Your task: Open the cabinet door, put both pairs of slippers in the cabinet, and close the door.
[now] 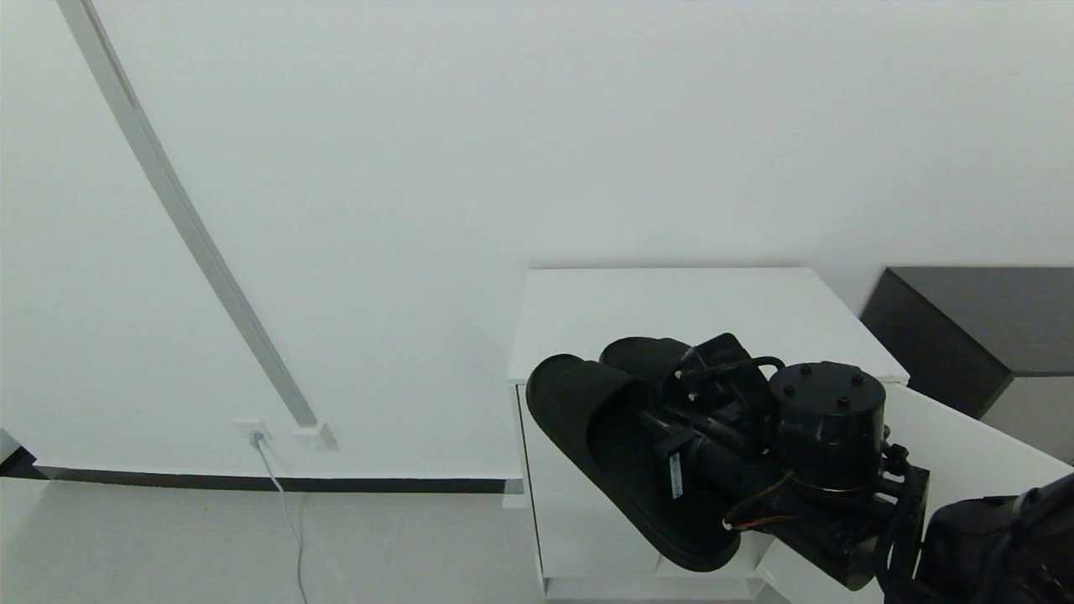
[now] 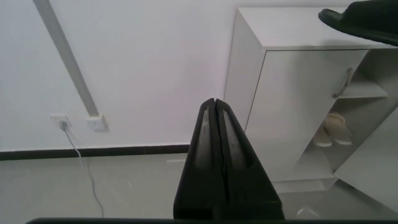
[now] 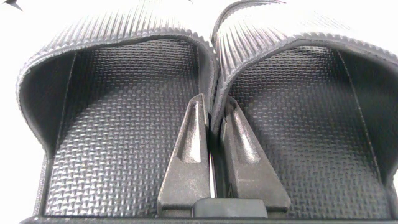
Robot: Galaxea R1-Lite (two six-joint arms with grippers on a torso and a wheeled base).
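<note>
A pair of black slippers hangs in the air in front of the white cabinet, tilted toes-up. My right gripper is shut on the two inner side walls, pinched together, with one finger inside each slipper; the right gripper shows this close up. The cabinet's right door stands open. Inside, a light beige pair of slippers rests on a lower shelf. My left gripper is shut on nothing, low and to the left of the cabinet. The black slippers show near the cabinet top.
A dark cabinet stands to the right against the wall. A wall socket with a hanging cable sits low on the wall to the left. The left cabinet door with its handle is closed. Bare floor lies left of the cabinet.
</note>
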